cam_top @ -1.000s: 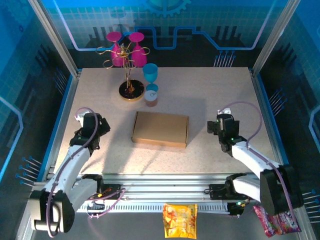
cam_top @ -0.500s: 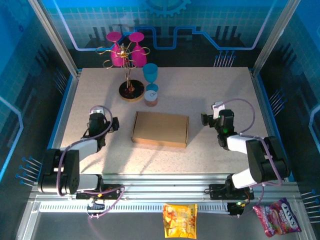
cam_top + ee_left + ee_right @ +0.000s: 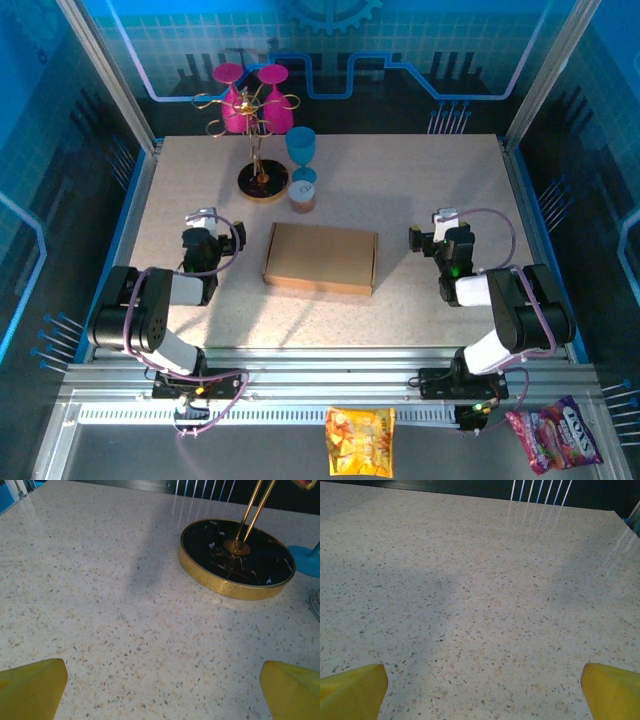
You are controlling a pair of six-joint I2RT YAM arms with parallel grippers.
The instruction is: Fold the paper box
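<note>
The paper box (image 3: 320, 258) lay flat and closed near the middle of the worktop (image 3: 420, 180). The left tool (image 3: 160, 692) and the right tool (image 3: 480, 692) stood wide open on either side of it, holding nothing, clear of the box.

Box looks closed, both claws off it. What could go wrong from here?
1. Nothing holds the paper box: the left claw and right claw stand open over the table, so the lid may spring up; its tabs are not visible.
2. The left claw faces the gold stand; a forward move could tip the pink glasses above.
3. The blue goblet and small jar stand just behind the box; a shove could topple them.
</note>
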